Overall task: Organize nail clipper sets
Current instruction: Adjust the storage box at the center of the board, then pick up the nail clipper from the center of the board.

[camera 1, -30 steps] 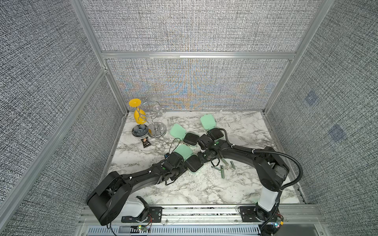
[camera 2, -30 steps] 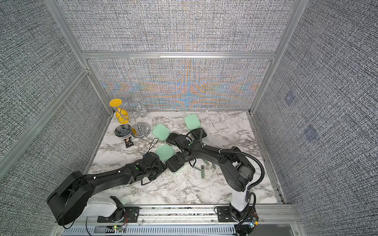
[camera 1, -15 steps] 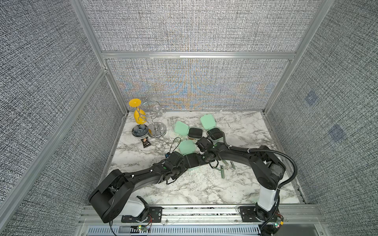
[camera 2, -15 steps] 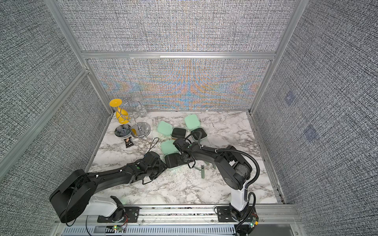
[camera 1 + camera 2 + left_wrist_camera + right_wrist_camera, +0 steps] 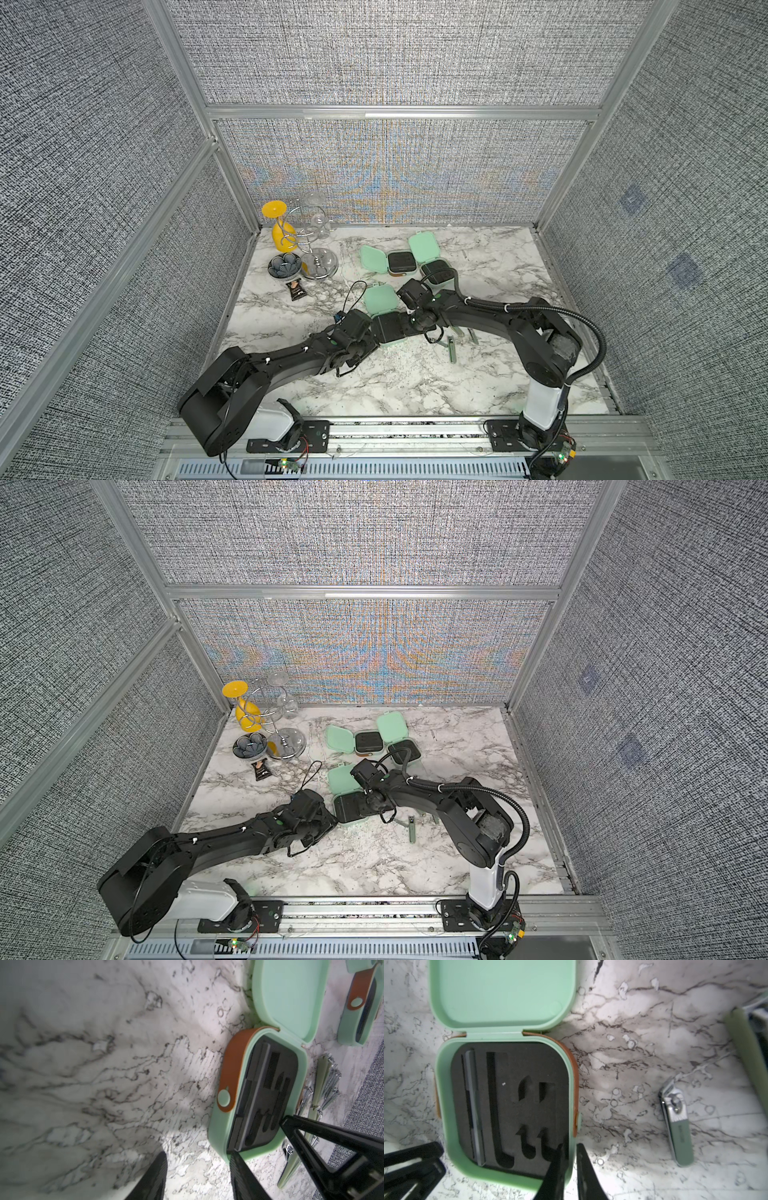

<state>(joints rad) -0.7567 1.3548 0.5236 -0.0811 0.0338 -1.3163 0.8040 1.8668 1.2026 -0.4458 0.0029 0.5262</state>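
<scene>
Three mint-green nail clipper cases lie open on the marble. The front case (image 5: 384, 332) (image 5: 506, 1109) shows black foam with mostly empty slots and one slim grey tool (image 5: 474, 1105). My right gripper (image 5: 572, 1146) is shut on its side wall, one finger inside and one outside. My left gripper (image 5: 198, 1153) is open at the opposite corner, with one fingertip (image 5: 235, 1156) touching the rim and bare marble between the fingers. Two more cases (image 5: 401, 262) (image 5: 435, 274) sit behind. Loose clippers (image 5: 677, 1124) (image 5: 452, 351) and tools (image 5: 324, 1084) lie beside the front case.
At the back left stand a dark flower-shaped dish (image 5: 284, 266), a black snack packet (image 5: 296, 289) and a wire stand (image 5: 318, 268) holding a yellow glass (image 5: 278, 232). Grey fabric walls close in three sides.
The back left case has shifted toward the other back case. The front case has slid slightly away from the front edge. My left fingers have drawn closer together.
</scene>
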